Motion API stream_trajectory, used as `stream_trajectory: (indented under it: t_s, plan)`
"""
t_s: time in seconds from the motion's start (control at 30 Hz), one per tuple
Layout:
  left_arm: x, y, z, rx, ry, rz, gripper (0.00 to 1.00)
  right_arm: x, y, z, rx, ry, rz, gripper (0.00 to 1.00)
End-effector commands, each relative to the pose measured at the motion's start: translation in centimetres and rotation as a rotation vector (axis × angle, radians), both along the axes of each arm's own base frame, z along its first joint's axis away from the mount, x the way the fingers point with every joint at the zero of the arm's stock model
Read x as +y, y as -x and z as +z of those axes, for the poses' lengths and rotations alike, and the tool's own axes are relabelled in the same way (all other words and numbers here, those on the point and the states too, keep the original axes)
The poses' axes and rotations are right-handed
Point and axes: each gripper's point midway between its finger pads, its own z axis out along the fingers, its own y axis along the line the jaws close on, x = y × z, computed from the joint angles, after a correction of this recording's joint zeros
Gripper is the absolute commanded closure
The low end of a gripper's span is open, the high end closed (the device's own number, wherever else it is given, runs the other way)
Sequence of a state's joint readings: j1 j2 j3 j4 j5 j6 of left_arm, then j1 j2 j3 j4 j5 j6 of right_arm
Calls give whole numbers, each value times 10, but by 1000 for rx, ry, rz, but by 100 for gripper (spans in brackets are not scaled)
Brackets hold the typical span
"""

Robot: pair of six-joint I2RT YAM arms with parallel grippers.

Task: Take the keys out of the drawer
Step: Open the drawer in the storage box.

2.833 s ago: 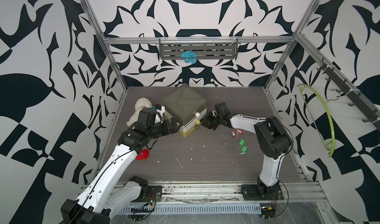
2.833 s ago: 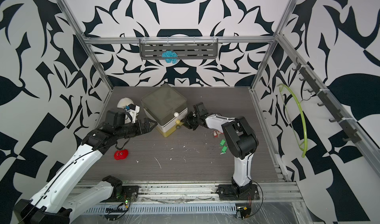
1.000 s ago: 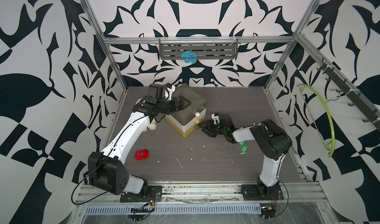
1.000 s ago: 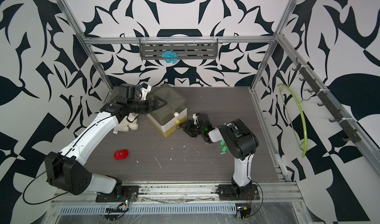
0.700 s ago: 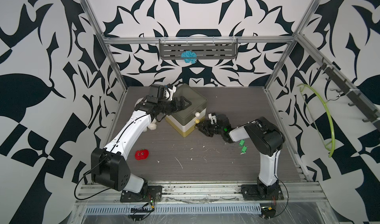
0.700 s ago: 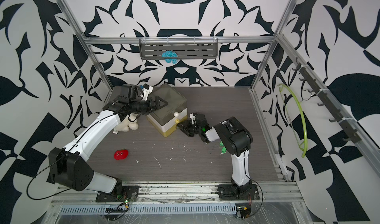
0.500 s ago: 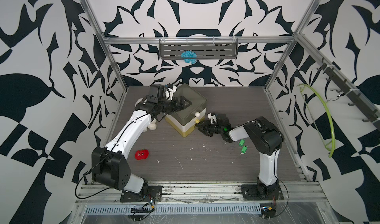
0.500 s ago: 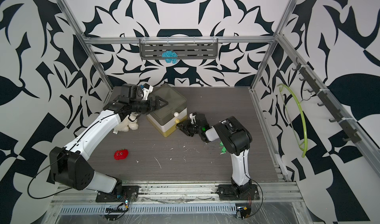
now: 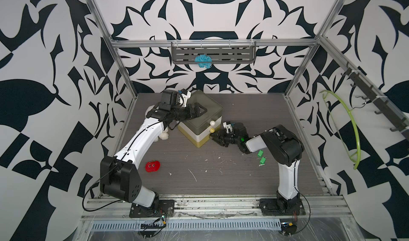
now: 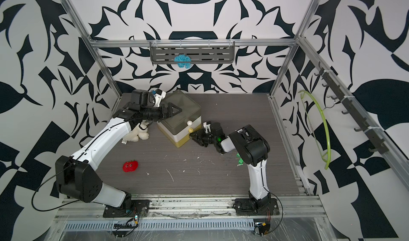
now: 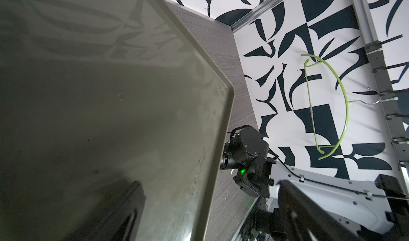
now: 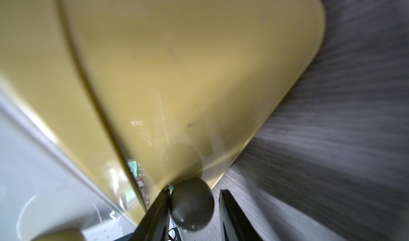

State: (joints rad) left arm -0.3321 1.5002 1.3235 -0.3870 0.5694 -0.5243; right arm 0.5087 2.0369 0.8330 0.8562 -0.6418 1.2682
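Near left on the dark grey wood-grain table (image 9: 221,184) lies a red plush strawberry with eyes (image 9: 152,166). Farther back, the left hand (image 9: 200,112) lies over the grey-green top of a small plastic drawer box (image 9: 213,109), its fingers spread wide and holding nothing. At the box's right face, the right hand (image 12: 194,191) straddles the round knob (image 12: 191,206) of the yellow bottom drawer (image 12: 177,74). One finger touches the knob and the other stands off with a gap, so the hand is not clamped on it. The drawer looks shut. Right of the box, two green-tagged keys (image 9: 260,153) lie on the table just beside the right arm (image 9: 281,144). Their oblong tags seem to run roughly far to near, close together, though they are too small to be sure.
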Motion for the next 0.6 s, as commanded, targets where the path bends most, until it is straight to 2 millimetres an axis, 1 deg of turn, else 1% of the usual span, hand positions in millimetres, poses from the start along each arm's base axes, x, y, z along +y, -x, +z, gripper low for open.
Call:
stream_trajectory:
  t_s: [0.0, 0.07, 0.17, 0.33, 0.37, 0.57]
  plan:
    - [5, 5, -36, 109, -45, 4, 1, 14, -10, 18, -80, -38, -20, 60]
    - [5, 5, -37, 111, -46, 6, 1, 14, -10, 19, -81, -40, -22, 63]
    - [5, 6, -39, 112, -48, 7, 1, 13, -9, 18, -80, -35, -25, 71]
    - [7, 6, -42, 120, -55, 14, 1, 7, -2, 16, -74, -19, -29, 76]
    - [7, 6, -44, 126, -56, 18, 1, 5, -1, 15, -71, -12, -29, 80]
    - [7, 4, -52, 147, -53, 35, 1, -7, 10, 12, -61, 8, -28, 82]
